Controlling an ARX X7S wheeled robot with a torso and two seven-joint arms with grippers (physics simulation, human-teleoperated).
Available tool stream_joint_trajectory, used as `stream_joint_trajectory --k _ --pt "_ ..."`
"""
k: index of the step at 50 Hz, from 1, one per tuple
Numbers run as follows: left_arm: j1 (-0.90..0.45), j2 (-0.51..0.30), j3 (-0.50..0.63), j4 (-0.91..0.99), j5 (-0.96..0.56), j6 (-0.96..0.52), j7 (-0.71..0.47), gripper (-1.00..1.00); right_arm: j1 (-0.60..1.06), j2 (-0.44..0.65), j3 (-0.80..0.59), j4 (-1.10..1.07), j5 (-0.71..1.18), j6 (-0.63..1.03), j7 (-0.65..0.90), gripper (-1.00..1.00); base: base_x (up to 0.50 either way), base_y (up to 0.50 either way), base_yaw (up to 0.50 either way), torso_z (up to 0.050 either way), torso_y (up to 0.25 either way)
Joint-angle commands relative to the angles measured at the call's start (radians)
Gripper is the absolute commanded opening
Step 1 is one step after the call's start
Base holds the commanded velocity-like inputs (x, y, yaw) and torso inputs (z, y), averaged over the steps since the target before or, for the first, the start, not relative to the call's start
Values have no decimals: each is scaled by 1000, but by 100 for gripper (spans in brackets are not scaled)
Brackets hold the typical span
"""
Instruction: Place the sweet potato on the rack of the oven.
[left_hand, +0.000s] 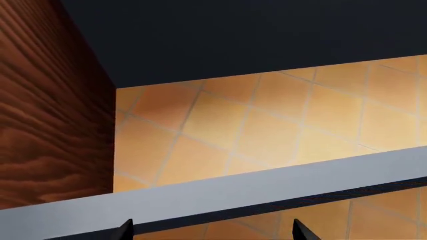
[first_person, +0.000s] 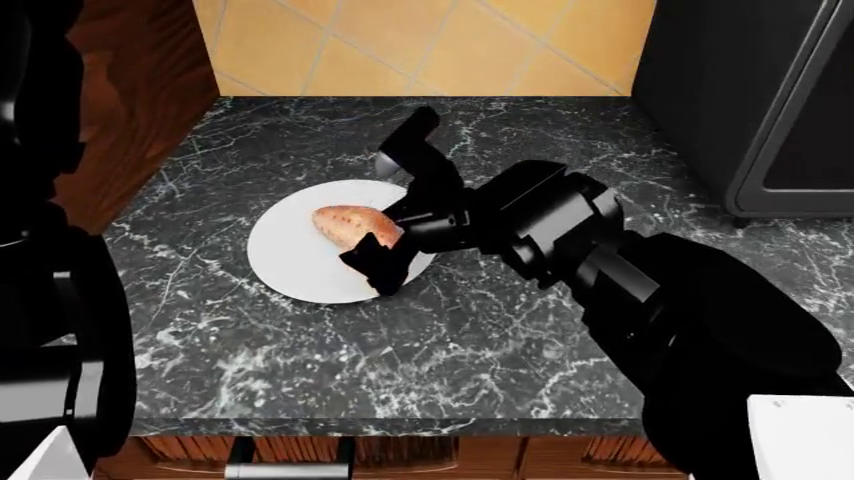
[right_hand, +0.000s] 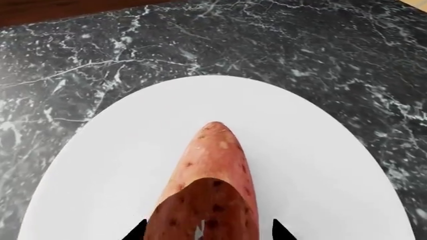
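Grasping is the step in hand: the right pincer (first_person: 390, 218) straddles the sweet potato (first_person: 350, 222), which lies on the white plate (first_person: 300, 262) on the marble desk (first_person: 467, 340), its jaws spread to either side of the tuber's near end and apparently not yet pressed in. Close squarely across the thick middle, keep the tips off the plate, then lift straight up. The left pincer (left_hand: 212, 231) shows only two tips set apart, facing the tiled wall (left_hand: 267, 115).

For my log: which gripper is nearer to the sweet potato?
Right. The right gripper straddles the sweet potato on the plate. The left gripper faces wall tiles, away from it.
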Motion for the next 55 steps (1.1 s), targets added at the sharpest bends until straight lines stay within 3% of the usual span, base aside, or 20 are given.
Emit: stream_joint_trajectory --k 1,22,31,55 --pt "9 -5 -5 2 -6 6 -6 100 -17 0 3 -8 -18 -1 7 -100 0 0 0 0 0" --pt "18 -11 -7 -19 -15 41 -5 100 99 0 -13 11 196 -93 70 -100 0 0 0 0 1" --pt "21 -7 -6 -18 -18 37 -15 100 132 0 -14 52 267 -243 96 -100 -23 0 0 0 0" --pt "35 -15 -13 -21 -34 49 -20 100 148 0 -30 21 346 -411 182 -100 -460 -190 0 0 0"
